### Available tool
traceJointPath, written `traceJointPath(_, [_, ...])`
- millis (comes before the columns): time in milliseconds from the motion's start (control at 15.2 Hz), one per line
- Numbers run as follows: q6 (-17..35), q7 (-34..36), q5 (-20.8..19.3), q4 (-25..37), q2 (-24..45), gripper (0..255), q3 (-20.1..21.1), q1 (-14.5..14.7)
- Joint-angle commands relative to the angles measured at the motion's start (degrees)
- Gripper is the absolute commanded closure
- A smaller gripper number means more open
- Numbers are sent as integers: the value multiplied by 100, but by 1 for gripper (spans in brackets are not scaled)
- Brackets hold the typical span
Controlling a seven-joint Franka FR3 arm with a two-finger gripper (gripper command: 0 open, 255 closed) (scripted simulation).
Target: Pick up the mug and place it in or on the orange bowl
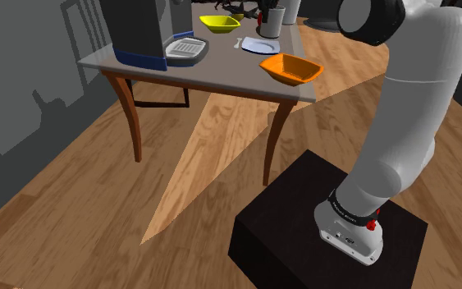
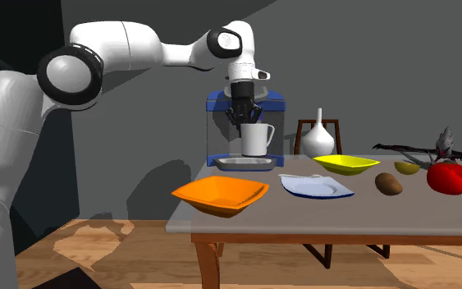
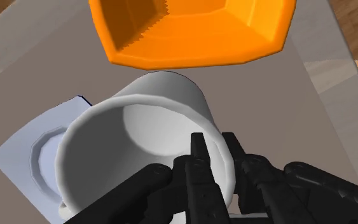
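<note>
A white mug (image 2: 256, 139) (image 3: 152, 140) hangs upright a little above the table, and my gripper (image 2: 244, 115) (image 3: 212, 143) is shut on its rim from above, one finger inside the wall and one outside. In the shoulder view the mug (image 1: 272, 20) shows at the far side of the table. The orange bowl (image 1: 290, 68) (image 2: 221, 194) (image 3: 190, 28) stands empty at the table's near corner, just beyond the mug as the wrist camera looks. The mug hangs above bare table, between a white plate (image 3: 37, 153) and the orange bowl.
On the table (image 2: 344, 215) are the white plate (image 2: 315, 187), a yellow bowl (image 2: 345, 164), a grey tray (image 2: 244, 163), a white vase (image 2: 319, 138), a brown fruit (image 2: 389, 184) and a red apple (image 2: 447, 177). A tall blue-based box (image 1: 134, 33) stands behind the tray.
</note>
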Motion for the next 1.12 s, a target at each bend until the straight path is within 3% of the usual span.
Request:
traceJointPath(0, [169,-14,-129,-674,-523,255,-30,74])
traceJointPath(594, [508,-24,-766,-3218,-2817,255,-55,159])
traceJointPath(1056, [1067,43,-808,-3930,-2972,255,-48,150])
